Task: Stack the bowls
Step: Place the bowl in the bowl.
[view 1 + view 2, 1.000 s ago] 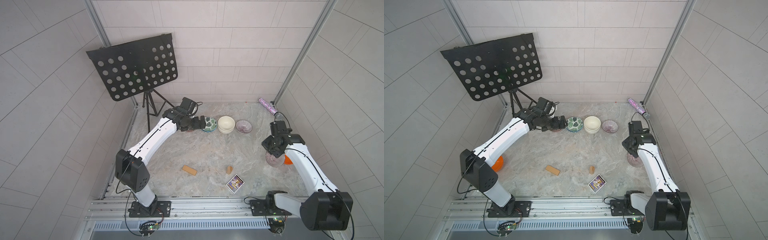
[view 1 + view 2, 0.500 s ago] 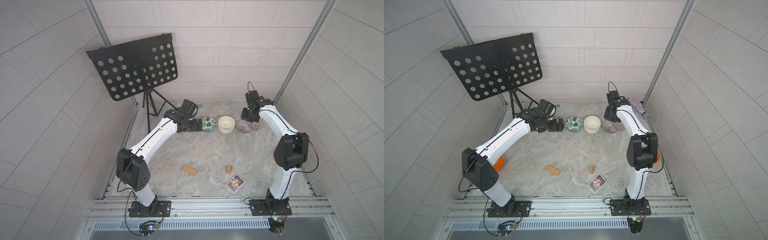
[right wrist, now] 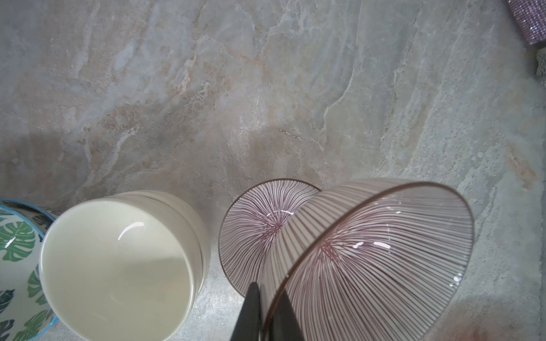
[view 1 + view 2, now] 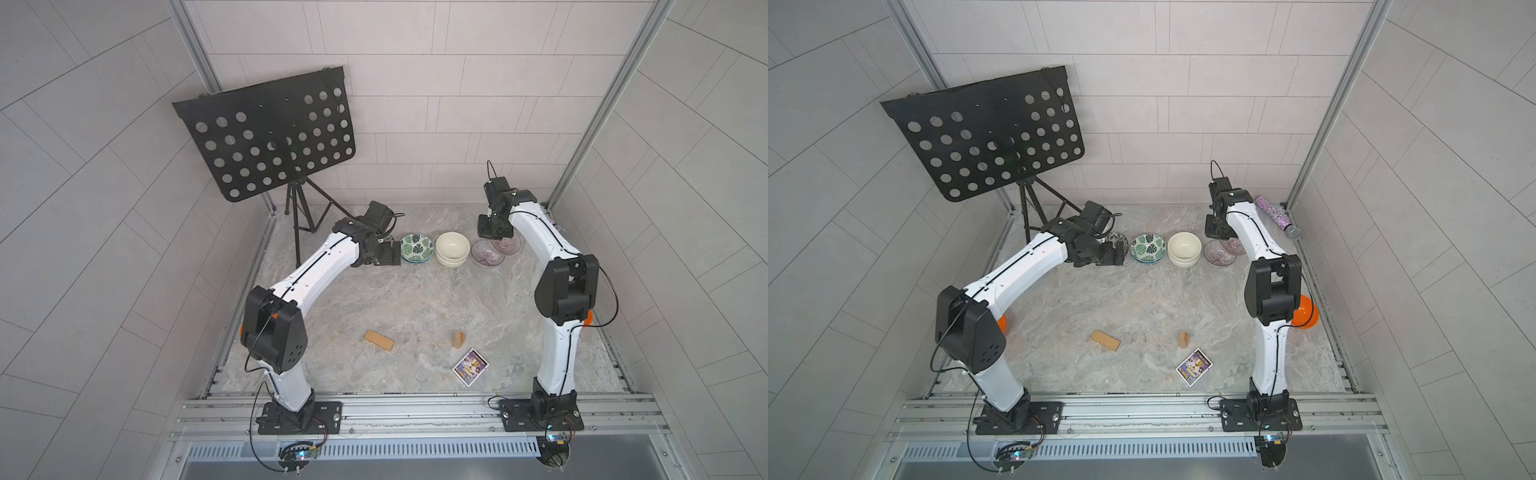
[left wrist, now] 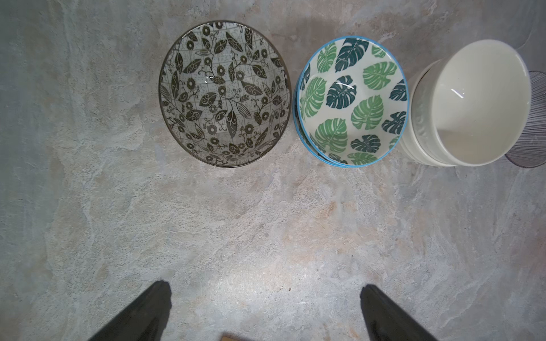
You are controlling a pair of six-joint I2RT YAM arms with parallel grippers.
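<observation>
right gripper (image 4: 495, 237), in both top views, pinches a tilted purple-striped bowl (image 4: 508, 244) over the edge of its twin (image 4: 486, 254) on the table (image 4: 415, 307). left wrist view: left gripper (image 5: 264, 295) spread wide, empty, short of the black-white leaf bowl (image 5: 224, 94); green-leaf stack (image 5: 351, 100) and cream stack (image 5: 472, 103) beside it. right wrist view: fingers (image 3: 253, 313) clamp the held bowl's rim.

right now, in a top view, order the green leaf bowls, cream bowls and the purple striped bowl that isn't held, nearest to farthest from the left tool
1. green leaf bowls, right beside the left tool.
2. cream bowls, middle of the row.
3. unheld purple striped bowl, far end of the row.
</observation>
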